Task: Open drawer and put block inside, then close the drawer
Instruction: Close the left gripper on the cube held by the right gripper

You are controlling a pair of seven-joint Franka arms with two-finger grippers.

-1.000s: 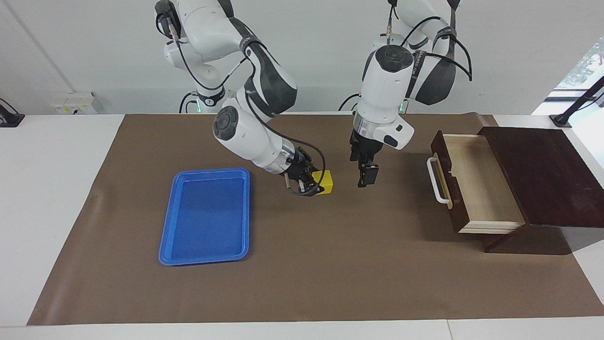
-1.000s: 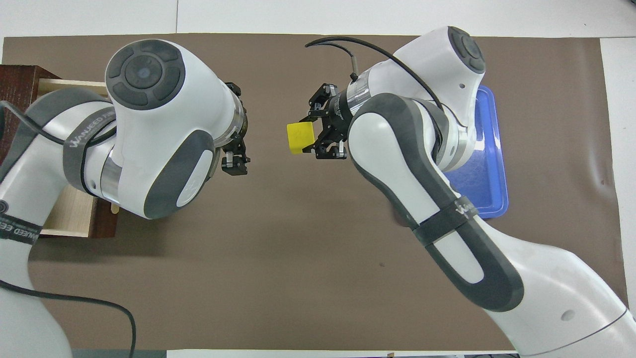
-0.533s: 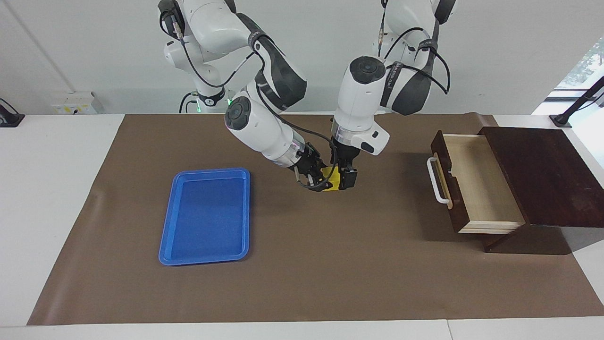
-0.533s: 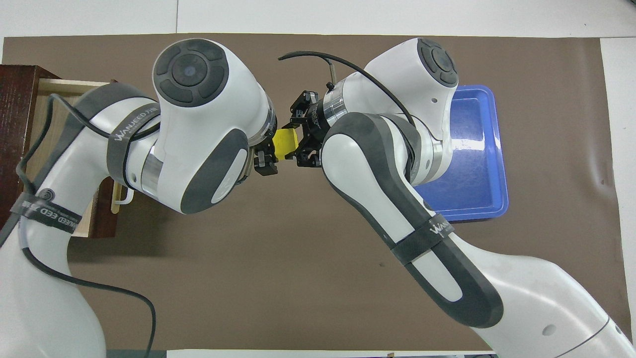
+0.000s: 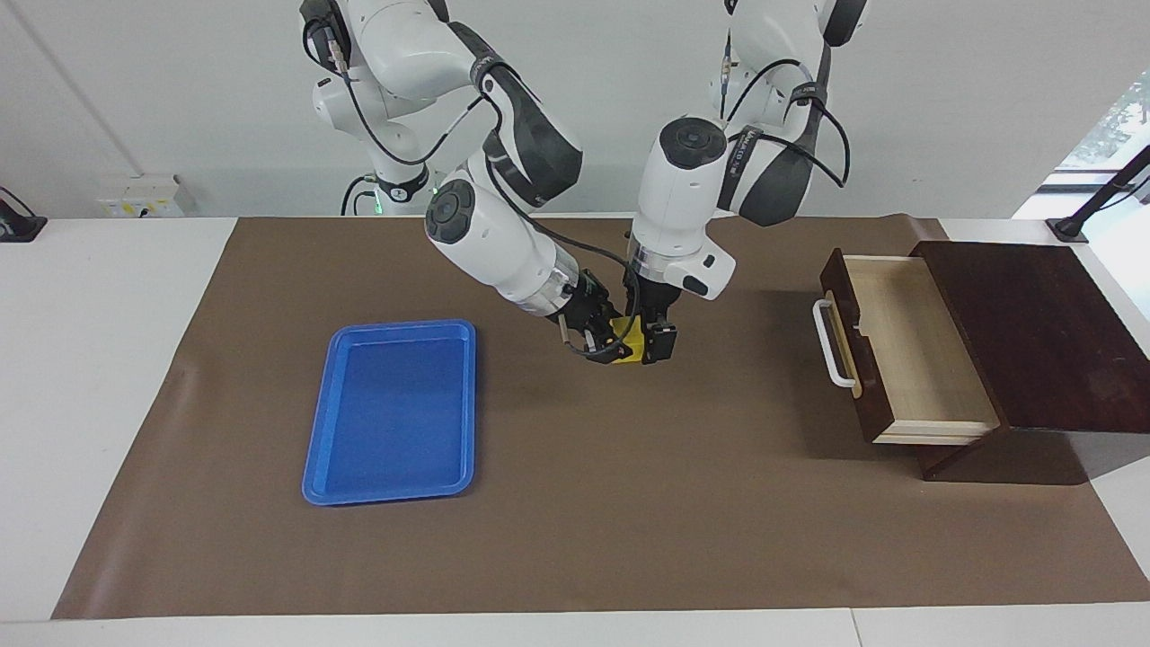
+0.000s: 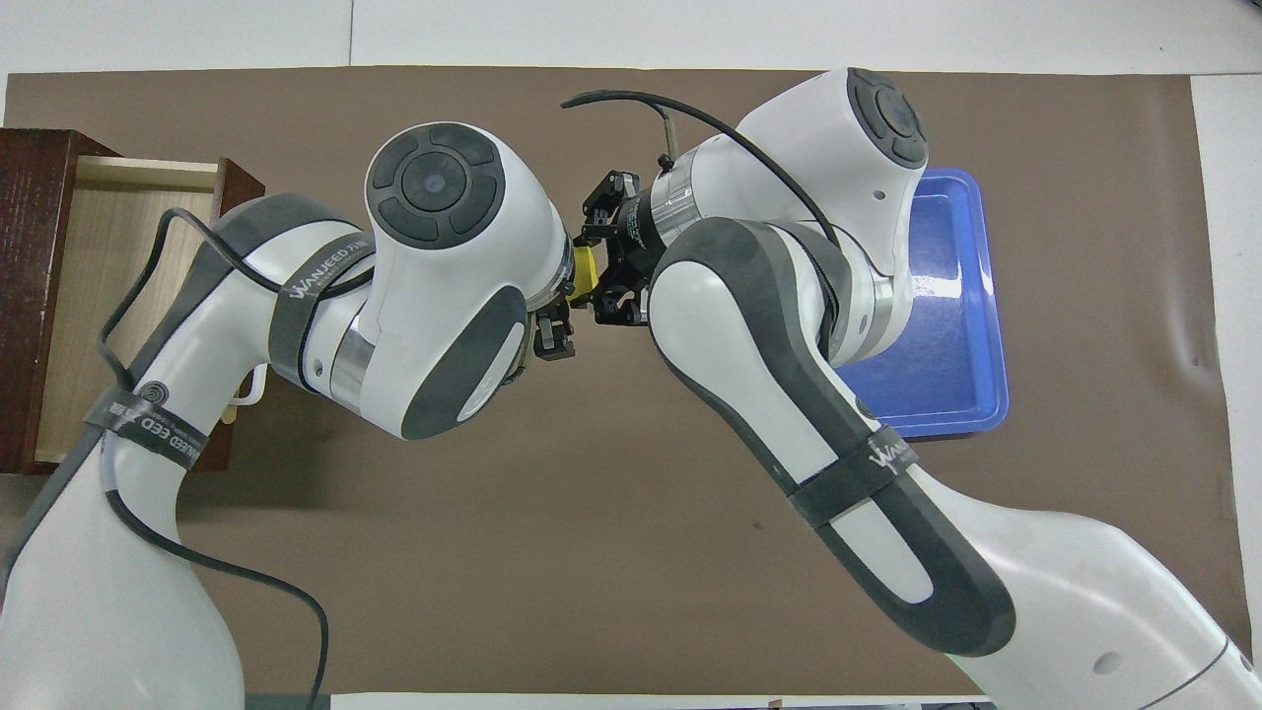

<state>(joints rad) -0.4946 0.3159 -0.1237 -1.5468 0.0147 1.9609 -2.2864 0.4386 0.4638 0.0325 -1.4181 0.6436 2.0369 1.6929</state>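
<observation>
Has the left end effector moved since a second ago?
Yes. The left end effector shifted away from the drawer, toward the blue tray, reaching the block.

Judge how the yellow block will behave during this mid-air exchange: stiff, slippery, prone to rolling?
The block looks rigid, with flat faces, so rolling seems unlikely. The right pincer alone holds it, suggesting lightness. Its smooth-looking faces might slip.

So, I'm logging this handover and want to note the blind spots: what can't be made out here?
- Overhead view: most of the small yellow cube lies under the left arm's wrist.
- Facing view: the left gripper and right gripper crowd the cube; which one grips it is unclear.
- Overhead view: the left arm covers part of the pale-wood drawer.
</observation>
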